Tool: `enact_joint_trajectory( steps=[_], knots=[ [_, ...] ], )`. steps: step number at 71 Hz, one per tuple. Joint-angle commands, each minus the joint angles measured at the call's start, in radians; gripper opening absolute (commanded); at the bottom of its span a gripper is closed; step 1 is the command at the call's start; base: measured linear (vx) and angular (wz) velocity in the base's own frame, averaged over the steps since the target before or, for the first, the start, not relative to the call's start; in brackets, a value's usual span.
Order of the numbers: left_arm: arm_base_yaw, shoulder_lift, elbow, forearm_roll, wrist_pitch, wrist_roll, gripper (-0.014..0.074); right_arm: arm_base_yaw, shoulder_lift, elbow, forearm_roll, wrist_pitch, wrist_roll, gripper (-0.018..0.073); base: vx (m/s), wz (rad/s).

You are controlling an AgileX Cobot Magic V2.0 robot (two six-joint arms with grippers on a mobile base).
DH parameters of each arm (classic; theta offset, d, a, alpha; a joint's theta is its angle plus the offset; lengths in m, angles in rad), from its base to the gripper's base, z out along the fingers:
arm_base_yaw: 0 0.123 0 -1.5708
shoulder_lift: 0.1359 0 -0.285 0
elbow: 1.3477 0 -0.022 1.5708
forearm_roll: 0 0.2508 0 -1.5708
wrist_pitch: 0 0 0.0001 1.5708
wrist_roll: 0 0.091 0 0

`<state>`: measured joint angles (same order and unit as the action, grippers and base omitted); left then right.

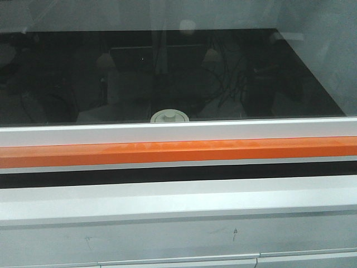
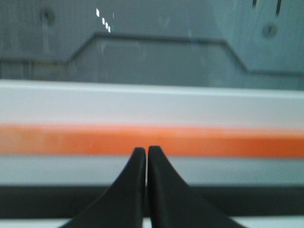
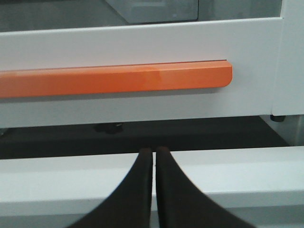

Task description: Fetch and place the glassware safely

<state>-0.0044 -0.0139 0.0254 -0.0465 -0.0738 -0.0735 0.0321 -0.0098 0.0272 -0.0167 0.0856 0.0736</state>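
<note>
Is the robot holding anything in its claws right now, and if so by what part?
Nothing. The left gripper and right gripper are both shut and empty; the jar sits behind the glass, untouched.

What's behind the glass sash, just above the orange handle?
Front view: behind the glass sash, the jar shows only its cream-white lid and knob, at the bottom edge. The white frame covers its body. The rest inside is dark, mostly reflections.

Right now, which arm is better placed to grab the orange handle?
Probably the left. The left gripper, shut, has its tips level with the orange handle, which looks close. The right gripper, also shut, sits lower, below the handle and near its end.
</note>
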Motion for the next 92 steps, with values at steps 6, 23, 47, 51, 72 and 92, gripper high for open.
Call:
enact_joint_trajectory(
  steps=[6,23,47,51,72,92],
  knots=[
    [0.001,0.047,-0.159,0.002,-0.054,0.028,-0.0007,-0.006,-0.002,-0.098,0.027,-0.099,-0.011,-0.0008,0.00,0.00],
    [-0.021,0.292,-0.363,0.000,0.051,0.081,-0.0007,-0.006,0.250,-0.348,0.017,-0.086,-0.012,-0.0008,0.00,0.00],
    [-0.054,0.408,-0.364,0.000,0.018,0.082,-0.0007,-0.006,0.571,-0.472,0.017,-0.109,-0.011,-0.0008,0.00,0.00],
    [-0.054,0.408,-0.364,-0.004,0.001,0.081,-0.0007,-0.006,0.593,-0.472,0.017,-0.119,-0.012,-0.0008,0.00,0.00],
    [-0.054,0.410,-0.348,-0.008,0.003,0.074,-0.0007,0.089,0.634,-0.461,-0.059,-0.154,-0.065,-0.0005,0.00,0.00],
    [-0.054,0.410,-0.193,-0.008,-0.164,0.056,-0.0007,0.103,0.727,-0.295,-0.036,-0.407,-0.031,-0.0003,0.00,0.00]
  ],
)
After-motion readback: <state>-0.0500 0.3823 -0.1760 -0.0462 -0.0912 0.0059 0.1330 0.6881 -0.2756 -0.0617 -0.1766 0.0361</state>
